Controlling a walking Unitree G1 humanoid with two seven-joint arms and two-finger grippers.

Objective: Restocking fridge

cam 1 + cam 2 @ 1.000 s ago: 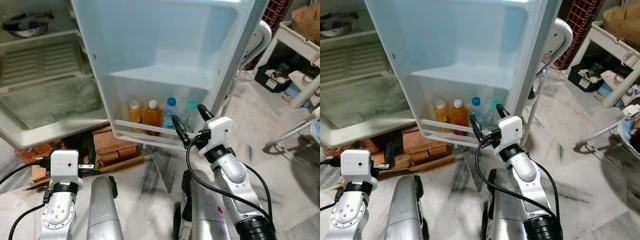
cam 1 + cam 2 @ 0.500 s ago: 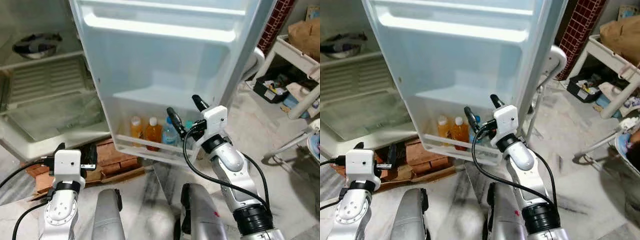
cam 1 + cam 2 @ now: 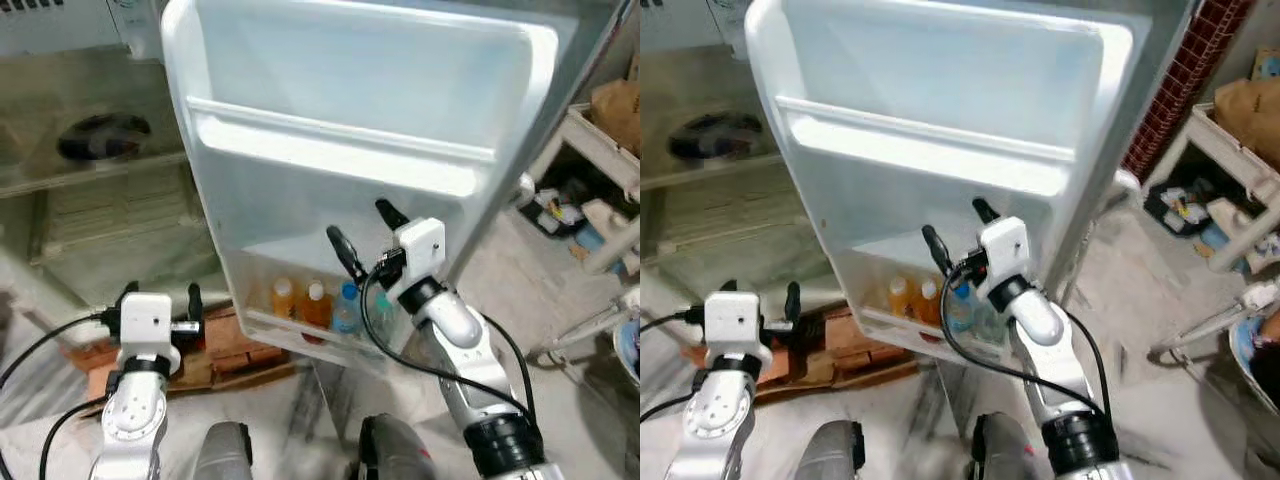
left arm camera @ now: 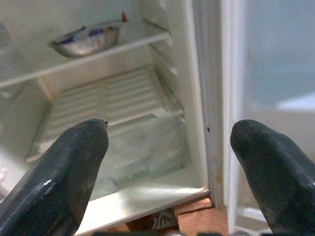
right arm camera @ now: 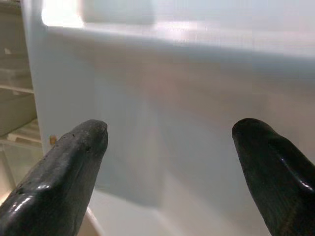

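Low in the open fridge door [image 3: 340, 110], bottles [image 3: 315, 303] stand in the bottom rack. Just above them the right gripper [image 3: 362, 235] is raised before the door's inner wall, fingers wide and empty. Lower left, the left gripper [image 3: 158, 297] faces the fridge shelves [image 4: 108, 98], spread wide, empty too.

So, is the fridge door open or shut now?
Open. The fridge door stands swung out, its inner side facing the camera, with bottles in its bottom rack, and the fridge shelves show beside it.

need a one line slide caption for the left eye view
Open right gripper raised before the open fridge door, whose bottom shelf holds juice and water bottles.
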